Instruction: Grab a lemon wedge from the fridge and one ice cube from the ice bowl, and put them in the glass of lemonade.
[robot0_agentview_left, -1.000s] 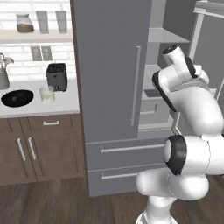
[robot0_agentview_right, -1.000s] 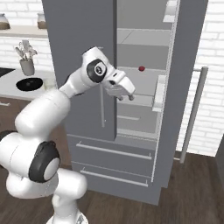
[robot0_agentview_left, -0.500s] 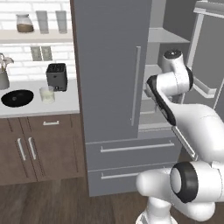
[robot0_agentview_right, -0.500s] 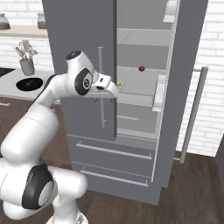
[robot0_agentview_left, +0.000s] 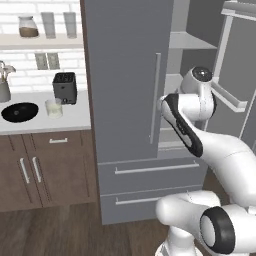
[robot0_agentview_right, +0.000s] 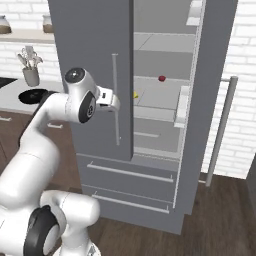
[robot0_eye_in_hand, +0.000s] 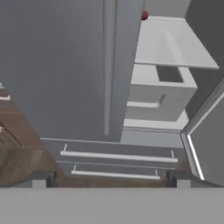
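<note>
Lemon wedge (robot0_agentview_right: 135, 94) sits on a middle shelf inside the fridge (robot0_agentview_right: 90, 75), near the tiny dark red ball (robot0_agentview_right: 161, 78), and it is reachable because the right door (robot0_agentview_right: 205, 100) stands swung wide. Your gripper (robot0_agentview_right: 114, 101) hangs in front of the closed left door, jaws spread and holding nothing, so you must swing it round the door edge. Across on the counter (robot0_agentview_left: 75, 117), the ice bowl (robot0_agentview_left: 19, 111) and glass of lemonade (robot0_agentview_left: 53, 108) wait side by side; you will find no readable writing or labels anywhere.
</note>
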